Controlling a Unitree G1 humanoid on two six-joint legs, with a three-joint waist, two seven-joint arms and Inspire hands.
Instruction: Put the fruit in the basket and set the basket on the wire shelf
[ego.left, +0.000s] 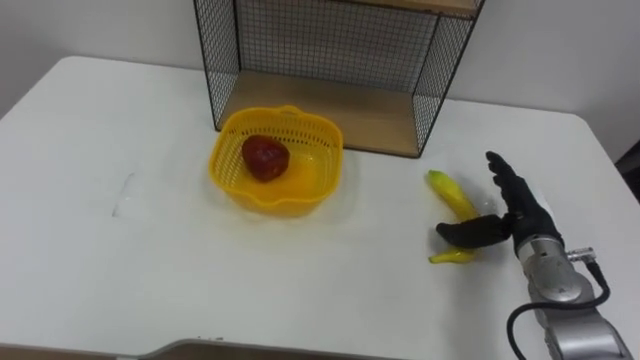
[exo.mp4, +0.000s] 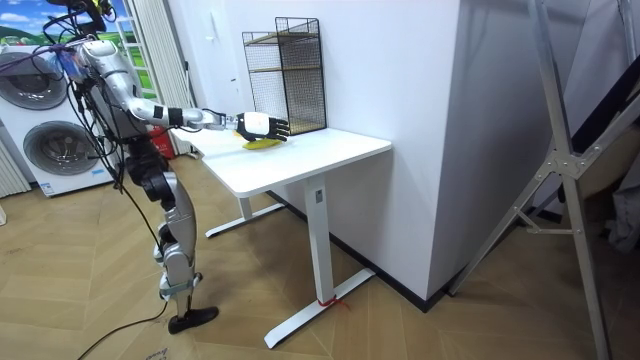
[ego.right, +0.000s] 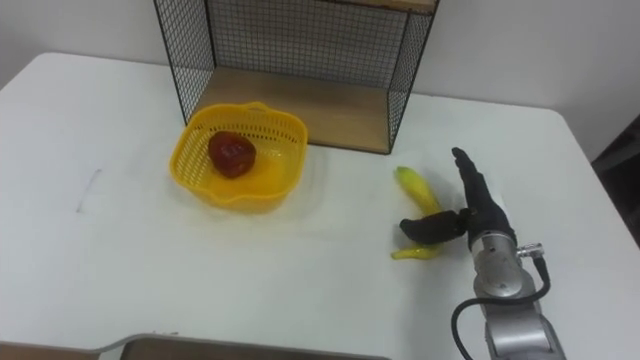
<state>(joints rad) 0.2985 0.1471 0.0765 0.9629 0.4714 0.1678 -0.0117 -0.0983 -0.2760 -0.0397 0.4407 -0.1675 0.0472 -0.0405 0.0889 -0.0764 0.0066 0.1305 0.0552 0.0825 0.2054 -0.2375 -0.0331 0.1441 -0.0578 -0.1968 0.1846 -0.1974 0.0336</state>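
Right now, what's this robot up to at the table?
The robot stands at a white table, gathering fruit into a yellow basket. A red apple already lies in the basket, which sits on the table just in front of the wire shelf, not on it yet. The right hand is at the banana, fingers straight and thumb across it; the banana lies on the table.

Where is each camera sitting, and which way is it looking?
Left eye view: on the robot's head, looking down at the table, basket, wire shelf and banana; its right hand and forearm show lower right.
Right eye view: beside it on the same head, facing the same way; same hand and forearm.
Room view: out on the floor, looking across at the table; the whole robot shows, near a washing machine.
Both eye views share one tabletop scene.
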